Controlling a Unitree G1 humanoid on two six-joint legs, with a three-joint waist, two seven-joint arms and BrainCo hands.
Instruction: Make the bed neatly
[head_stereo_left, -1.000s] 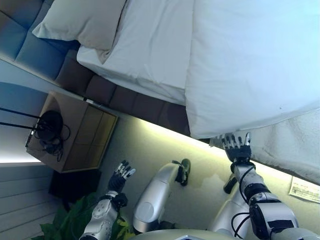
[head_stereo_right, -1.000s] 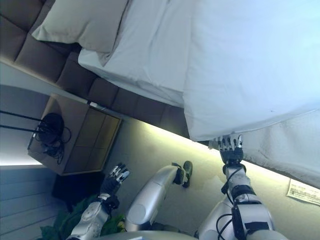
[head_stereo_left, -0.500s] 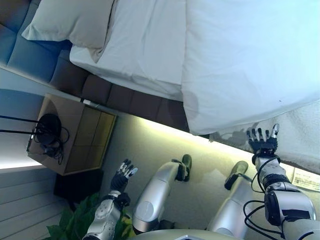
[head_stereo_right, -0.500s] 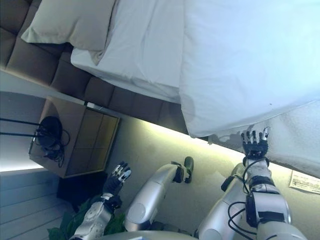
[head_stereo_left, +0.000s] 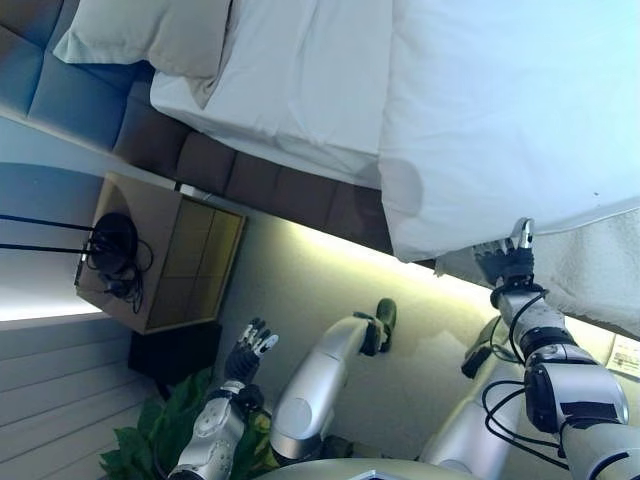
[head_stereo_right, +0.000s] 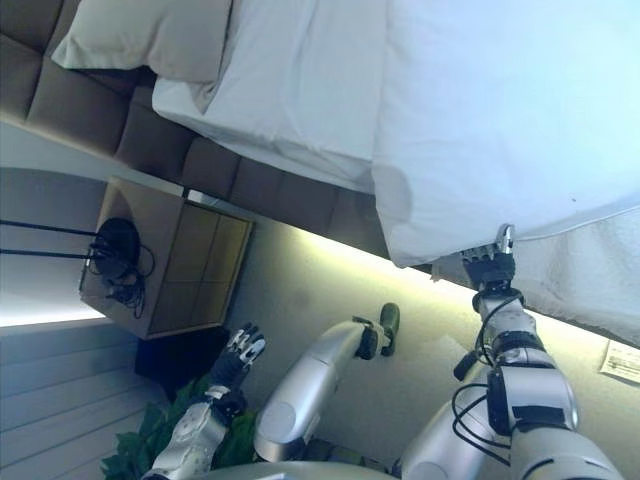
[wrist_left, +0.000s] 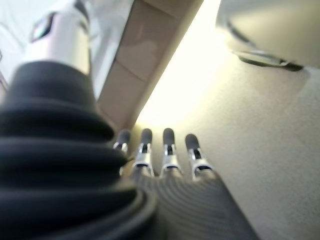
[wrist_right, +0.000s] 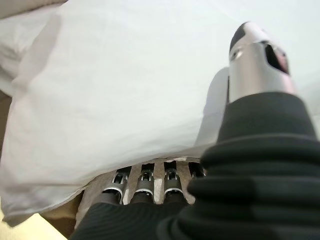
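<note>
Right wrist view shows the right hand (wrist_right: 150, 190) at the white duvet's (head_stereo_left: 500, 110) overhanging edge, its fingers (wrist_right: 144, 181) slipped under the hem; whether they clamp it cannot be told. Advisable: secure the hem fully, then pull evenly along the bed (head_stereo_left: 290, 100). The eye views show the pillow (head_stereo_left: 150, 35), nightstand (head_stereo_left: 165, 255), and left hand (head_stereo_left: 250, 350), fingers apart, idle.

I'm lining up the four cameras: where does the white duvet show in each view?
Left eye view: the white duvet fills the upper right, its hanging edge just above the right hand.
Right eye view: same place, upper right.
Left wrist view: not clearly in it.
Right wrist view: it fills most of the picture, draped over the fingers.
Shared landmark: the duvet's rounded corner, also in the right eye view.
</note>
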